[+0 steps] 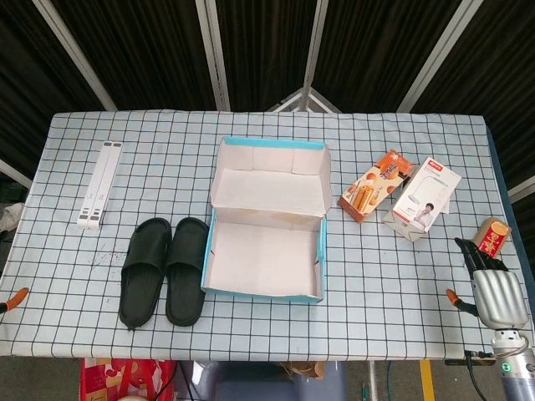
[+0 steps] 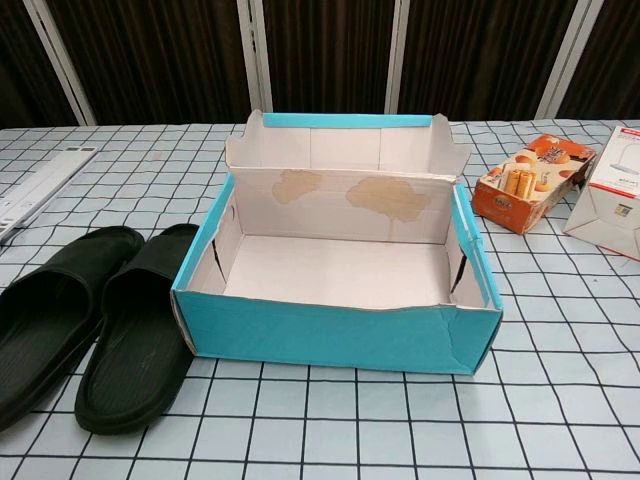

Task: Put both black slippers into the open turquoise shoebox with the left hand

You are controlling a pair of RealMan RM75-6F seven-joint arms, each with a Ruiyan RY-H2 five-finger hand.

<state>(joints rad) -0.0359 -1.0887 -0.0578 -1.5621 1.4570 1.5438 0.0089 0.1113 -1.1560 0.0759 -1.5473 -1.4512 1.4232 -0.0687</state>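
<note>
1. Head view: the open turquoise shoebox [image 1: 266, 251] sits near the middle of the checked tablecloth [image 1: 75, 167], its lid folded back toward the far edge and its white inside bare.
2. Head view: the 2 black slippers lie side by side just left of the box, toes toward the far edge. The left slipper [image 1: 144, 271] touches the right slipper [image 1: 186, 270], and the right one lies right beside the box's left wall.
3. Head view: a white slatted stand [image 1: 99, 184] lies well left of the box, beyond the slippers. To the right of the box are an orange snack box [image 1: 376, 185] and, just beside it, a white carton [image 1: 423, 198].
4. Head view: the right hand [image 1: 495, 288] shows at the lower right corner, over the table's corner, with its fingers [image 1: 500, 291] lying together and straight; it holds nothing that I can see. A small orange packet [image 1: 493, 236] lies just above it.
5. Head view: only a fingertip of the left hand shows, at the left edge.
6. Chest view: the shoebox [image 2: 335, 335] fills the centre, its teal front wall near the camera and brown stains on the inner back wall.
7. Chest view: both slippers [image 2: 135, 335] rest on the cloth at the lower left, the nearer one just beside the box's left corner.
8. Chest view: the snack box [image 2: 530, 182] and the white carton [image 2: 608, 200] stand at the right. Neither hand shows here.
</note>
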